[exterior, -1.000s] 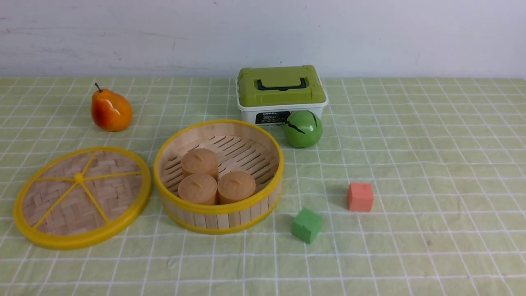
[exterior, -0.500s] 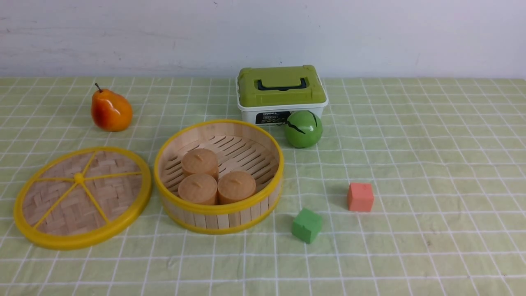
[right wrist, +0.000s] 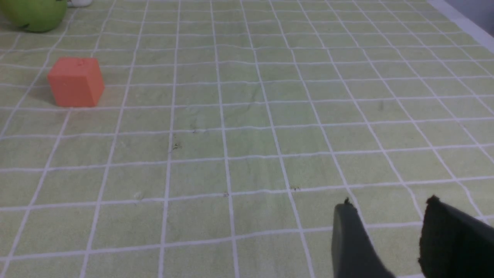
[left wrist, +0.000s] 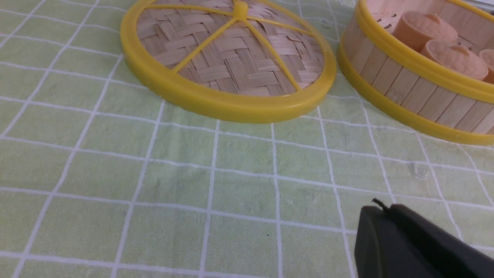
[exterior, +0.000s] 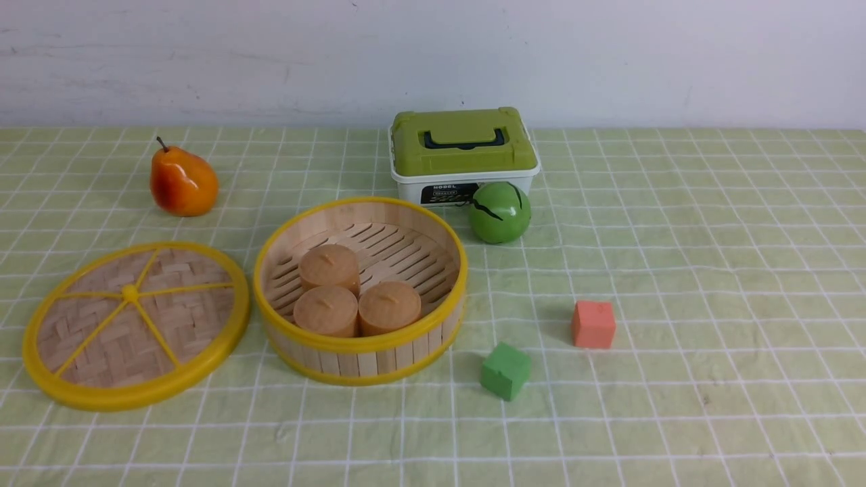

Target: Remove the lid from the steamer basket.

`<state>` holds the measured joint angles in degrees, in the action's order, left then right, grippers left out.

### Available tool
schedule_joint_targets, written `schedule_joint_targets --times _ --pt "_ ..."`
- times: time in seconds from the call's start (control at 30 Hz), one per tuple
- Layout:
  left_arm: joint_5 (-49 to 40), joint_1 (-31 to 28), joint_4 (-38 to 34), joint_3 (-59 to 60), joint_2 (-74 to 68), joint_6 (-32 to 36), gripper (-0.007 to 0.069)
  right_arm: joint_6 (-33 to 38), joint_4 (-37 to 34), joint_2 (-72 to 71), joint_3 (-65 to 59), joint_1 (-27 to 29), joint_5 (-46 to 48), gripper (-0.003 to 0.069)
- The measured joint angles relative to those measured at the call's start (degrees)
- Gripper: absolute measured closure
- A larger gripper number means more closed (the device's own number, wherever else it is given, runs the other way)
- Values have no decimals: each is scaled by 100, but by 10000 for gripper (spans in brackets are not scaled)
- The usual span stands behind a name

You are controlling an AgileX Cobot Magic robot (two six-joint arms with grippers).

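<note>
The green checked cloth (exterior: pixel 676 419) is being seen across most of the front view, with a pale wall (exterior: pixel 609 61) being shown along the top of the frame. At the left of the frame, the lid (exterior: pixel 203 318) is being supported flat on the cloth, its yellow rim, spokes and centre knob being turned upward. The steamer basket (exterior: pixel 358 358) is being displayed uncovered at centre left, just beside the lid. At the top centre, a white box with an olive-green lid (exterior: pixel 467 145) is being supported by the cloth. Three light-brown buns (exterior: pixel 390 308) are being held inside the basket, grouped toward its lower left part. In the upper left, an orange-red pear (exterior: pixel 184 181) is being shown with its dark stem up. A green ball with dark streaks (exterior: pixel 500 213) is being seen in front of the box, its lower front being partly covered. Right of the basket, a green block (exterior: pixel 506 370) and a red block (exterior: pixel 594 325) are being kept apart. In the wrist views, the left gripper's fingertips (left wrist: pixel 382 206) are being held together, with nothing being gripped; the right gripper's fingertips (right wrist: pixel 389 200) are being held apart, over the cloth.
</note>
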<state>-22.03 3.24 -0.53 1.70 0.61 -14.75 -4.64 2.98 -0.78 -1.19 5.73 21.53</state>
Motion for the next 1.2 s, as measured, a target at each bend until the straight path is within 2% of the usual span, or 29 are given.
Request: schedule_joint_targets --times 1.2 --pt "0 0 -3 0 0 0 568 0 0 0 0 0 0 418"
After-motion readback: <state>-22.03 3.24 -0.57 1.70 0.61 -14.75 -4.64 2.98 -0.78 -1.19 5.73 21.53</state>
